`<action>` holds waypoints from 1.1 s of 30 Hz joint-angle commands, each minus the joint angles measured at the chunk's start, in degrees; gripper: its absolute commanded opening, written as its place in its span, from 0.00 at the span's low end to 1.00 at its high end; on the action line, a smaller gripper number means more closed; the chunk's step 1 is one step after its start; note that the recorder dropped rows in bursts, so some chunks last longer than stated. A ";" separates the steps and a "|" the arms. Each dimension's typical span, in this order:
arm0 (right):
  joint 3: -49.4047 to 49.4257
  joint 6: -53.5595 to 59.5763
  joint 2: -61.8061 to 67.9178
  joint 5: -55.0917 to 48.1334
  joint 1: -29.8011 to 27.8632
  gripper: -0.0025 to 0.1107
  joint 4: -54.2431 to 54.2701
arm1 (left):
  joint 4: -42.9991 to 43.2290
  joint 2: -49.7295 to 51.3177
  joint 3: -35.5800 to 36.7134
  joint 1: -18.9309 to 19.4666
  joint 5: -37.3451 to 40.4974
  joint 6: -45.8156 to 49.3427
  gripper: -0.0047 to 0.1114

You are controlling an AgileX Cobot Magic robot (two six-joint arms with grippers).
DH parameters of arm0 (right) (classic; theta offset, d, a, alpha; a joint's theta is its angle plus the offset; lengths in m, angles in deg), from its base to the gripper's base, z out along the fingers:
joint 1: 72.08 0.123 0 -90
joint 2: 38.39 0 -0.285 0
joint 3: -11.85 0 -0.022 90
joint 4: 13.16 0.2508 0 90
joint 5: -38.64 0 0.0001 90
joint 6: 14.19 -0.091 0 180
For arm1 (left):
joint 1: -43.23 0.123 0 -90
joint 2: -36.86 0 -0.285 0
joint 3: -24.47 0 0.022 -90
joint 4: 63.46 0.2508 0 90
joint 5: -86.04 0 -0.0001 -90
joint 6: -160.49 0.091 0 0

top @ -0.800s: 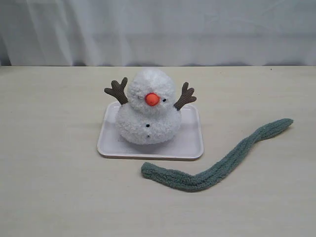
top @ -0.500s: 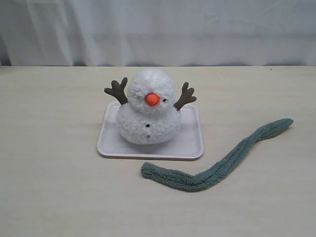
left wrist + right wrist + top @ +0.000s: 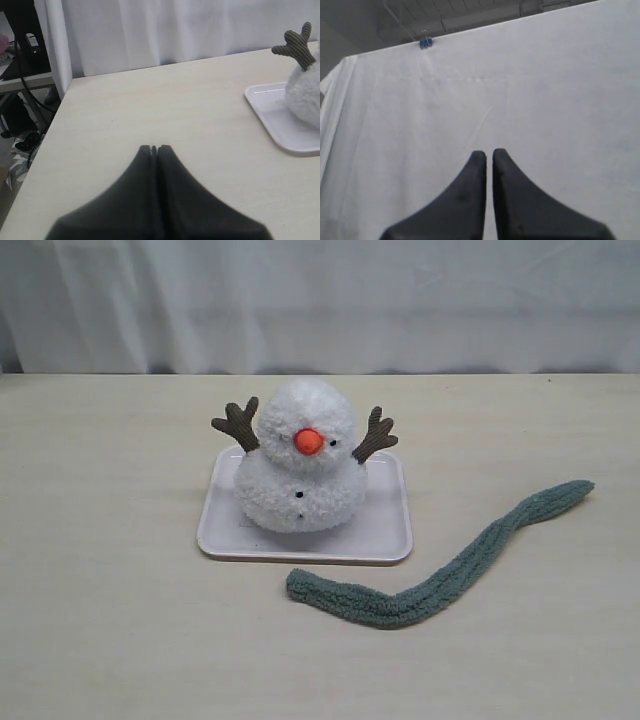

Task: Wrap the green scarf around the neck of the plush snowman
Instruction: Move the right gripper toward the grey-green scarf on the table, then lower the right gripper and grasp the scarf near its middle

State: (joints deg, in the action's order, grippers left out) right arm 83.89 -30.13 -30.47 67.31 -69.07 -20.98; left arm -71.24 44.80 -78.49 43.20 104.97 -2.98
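The plush snowman (image 3: 300,470) sits upright on a white tray (image 3: 385,530) mid-table, its neck (image 3: 262,456) bare. The green scarf (image 3: 440,575) lies flat on the table in front of and to the right of the tray, curving up to the right. Neither arm shows in the exterior view. The left gripper (image 3: 154,148) is shut with nothing in it, well above the table's left part; one twig arm (image 3: 296,45) and part of the snowman's body (image 3: 306,95) show at the edge of that view. The right gripper (image 3: 489,153) is shut, a thin slit between its fingers, and faces the white curtain.
A white curtain (image 3: 320,300) hangs behind the table's far edge. The table's left edge (image 3: 47,145) is close to the left gripper, with cables and equipment (image 3: 22,55) beyond it.
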 commanded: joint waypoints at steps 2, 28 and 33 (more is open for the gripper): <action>-12.83 -1.54 2.02 -22.04 -0.27 0.24 0.11 | -0.21 -0.15 0.18 -0.29 -0.41 -0.33 0.04; -50.44 30.01 81.51 -72.42 -0.14 0.67 20.36 | -0.21 -0.15 0.18 -0.29 -0.41 -0.33 0.04; -57.21 33.67 90.41 -77.20 -0.14 0.67 20.32 | -0.21 -0.15 0.18 -0.29 -0.41 -0.33 0.04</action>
State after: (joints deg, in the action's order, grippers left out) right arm 29.72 0.88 56.52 -7.11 -69.07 -0.52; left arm -71.24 44.80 -78.49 43.20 104.97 -2.98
